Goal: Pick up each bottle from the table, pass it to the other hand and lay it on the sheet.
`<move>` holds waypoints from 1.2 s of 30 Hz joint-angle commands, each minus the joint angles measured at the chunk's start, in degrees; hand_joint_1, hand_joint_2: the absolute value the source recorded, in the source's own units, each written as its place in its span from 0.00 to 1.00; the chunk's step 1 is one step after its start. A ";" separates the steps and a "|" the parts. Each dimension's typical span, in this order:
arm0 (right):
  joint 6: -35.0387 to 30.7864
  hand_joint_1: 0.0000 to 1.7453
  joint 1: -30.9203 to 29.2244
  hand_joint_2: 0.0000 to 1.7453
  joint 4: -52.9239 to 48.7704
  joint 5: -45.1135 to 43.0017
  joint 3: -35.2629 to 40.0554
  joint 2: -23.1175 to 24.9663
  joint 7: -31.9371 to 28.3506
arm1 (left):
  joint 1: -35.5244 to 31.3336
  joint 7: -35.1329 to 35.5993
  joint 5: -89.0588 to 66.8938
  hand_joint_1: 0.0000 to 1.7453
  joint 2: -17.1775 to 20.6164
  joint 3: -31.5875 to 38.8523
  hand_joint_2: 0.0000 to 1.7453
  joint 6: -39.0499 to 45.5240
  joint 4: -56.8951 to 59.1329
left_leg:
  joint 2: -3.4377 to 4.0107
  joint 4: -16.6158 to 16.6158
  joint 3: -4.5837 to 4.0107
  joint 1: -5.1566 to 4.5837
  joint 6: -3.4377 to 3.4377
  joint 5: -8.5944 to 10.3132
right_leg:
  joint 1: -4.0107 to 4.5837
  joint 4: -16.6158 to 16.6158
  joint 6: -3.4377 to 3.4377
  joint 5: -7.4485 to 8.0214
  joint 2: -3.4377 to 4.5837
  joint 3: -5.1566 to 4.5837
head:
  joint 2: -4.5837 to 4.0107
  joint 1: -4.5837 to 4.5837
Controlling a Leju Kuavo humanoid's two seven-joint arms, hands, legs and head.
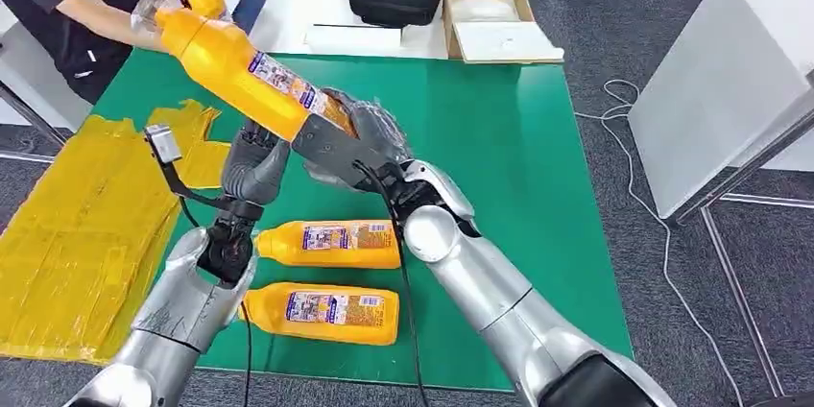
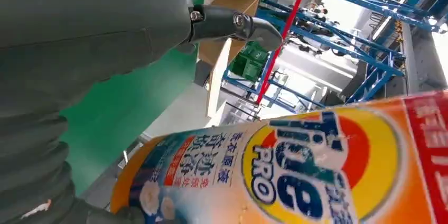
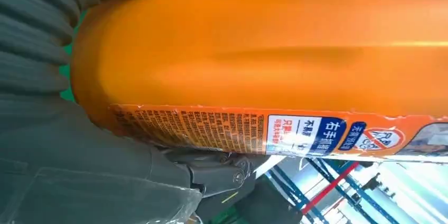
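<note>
Handover step, by my read: orange plastic detergent bottle with printed label (image 1: 240, 66) is raised above the green table mat (image 1: 499, 138), tilted, cap end pointing up and away toward the far left. Right hand (image 1: 360, 133) grasps its base end; right wrist view confirms grey fingers (image 3: 211, 168) wrapped under the bottle body. Left hand (image 1: 254, 153) sits just beside and under the bottle's lower body, fingers (image 2: 238, 23) spread, apparently released; cannot tell if it touches yet.

Next move likely needs the left hand to close on the mid-body before the right lets go, then swing left to the crumpled yellow sheet (image 1: 86, 234).

Two more orange bottles (image 1: 331, 244) lie flat on the mat near the robot.

Head view adds a person's arm (image 1: 106, 18) with another bottle at the far corner; left wrist view reads the label face.
</note>
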 commanded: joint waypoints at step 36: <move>-1.53 0.88 10.51 1.00 9.11 8.48 -0.48 -3.15 -1.70 | -11.73 3.25 5.92 1.00 -2.46 -1.87 1.00 -3.91 3.87 | -0.31 0.02 0.18 0.11 -0.07 -0.04 | 0.14 -0.06 -0.13 -0.15 -0.37 0.24 | 0.00 0.00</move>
